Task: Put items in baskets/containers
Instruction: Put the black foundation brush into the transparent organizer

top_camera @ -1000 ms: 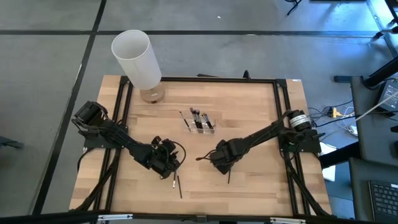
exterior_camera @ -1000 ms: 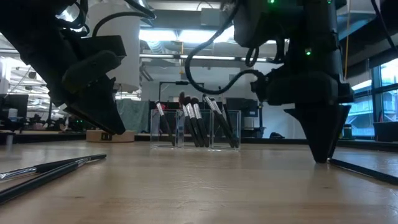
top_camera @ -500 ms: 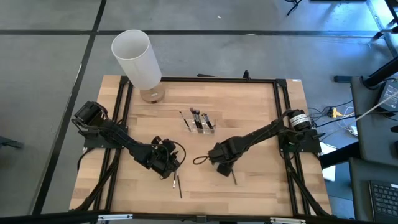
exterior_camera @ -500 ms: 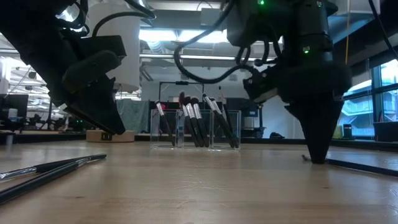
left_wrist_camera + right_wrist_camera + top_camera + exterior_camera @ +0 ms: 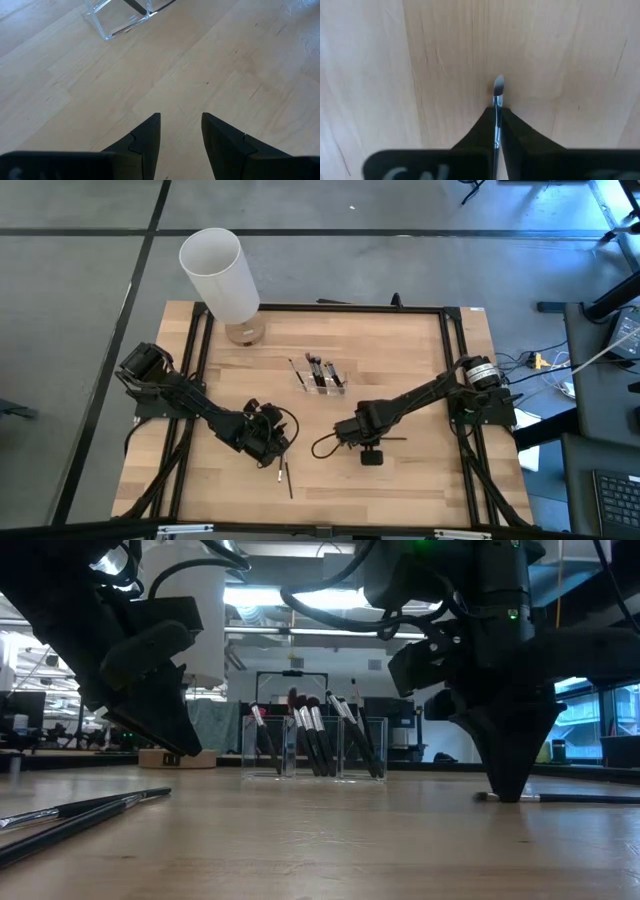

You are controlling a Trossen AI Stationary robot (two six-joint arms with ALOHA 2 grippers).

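Since a second ago, the right gripper has turned over the table's middle and its dark wedge-shaped fingers have clamped on a thin brush with a silver ferrule, which lies flat on the pale, grained wooden table and now shows as a slim stick reaching toward the right arm's base. Left of it, the left gripper hangs low with its matte black fingers parted and empty. Between the arms, farther back, the small clear plastic organizer stands with several dark brushes leaning upright inside. Two more thin dark sticks lie loose just beside the left gripper. At the far left corner stands a tall smooth white cylinder.
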